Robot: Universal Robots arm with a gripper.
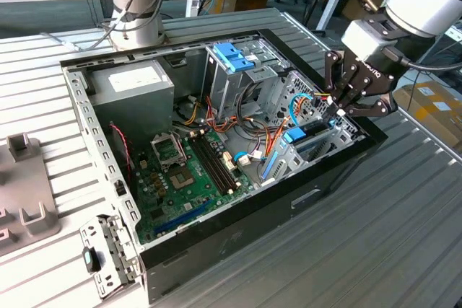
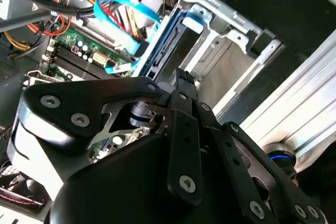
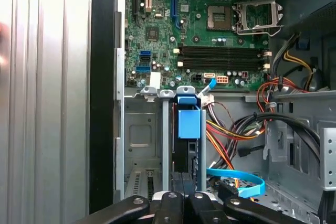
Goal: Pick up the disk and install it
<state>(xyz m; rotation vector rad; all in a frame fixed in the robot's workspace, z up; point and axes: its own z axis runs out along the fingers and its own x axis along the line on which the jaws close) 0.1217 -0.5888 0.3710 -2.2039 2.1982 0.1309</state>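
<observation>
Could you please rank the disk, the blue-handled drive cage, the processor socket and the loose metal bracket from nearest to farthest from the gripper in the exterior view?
From the gripper:
1. disk, right beside it, in the bay.
2. drive cage, at the case's far side.
3. processor socket, mid-motherboard.
4. metal bracket, outside the case, exterior view's left.

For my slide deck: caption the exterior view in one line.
Black end effector at the blue-railed dark rectangular hard disk standing on edge in an open black desktop computer case.

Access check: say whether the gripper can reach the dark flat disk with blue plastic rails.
Likely yes: the black gripper sits right at the blue-railed dark disk, with nothing between them.
</observation>
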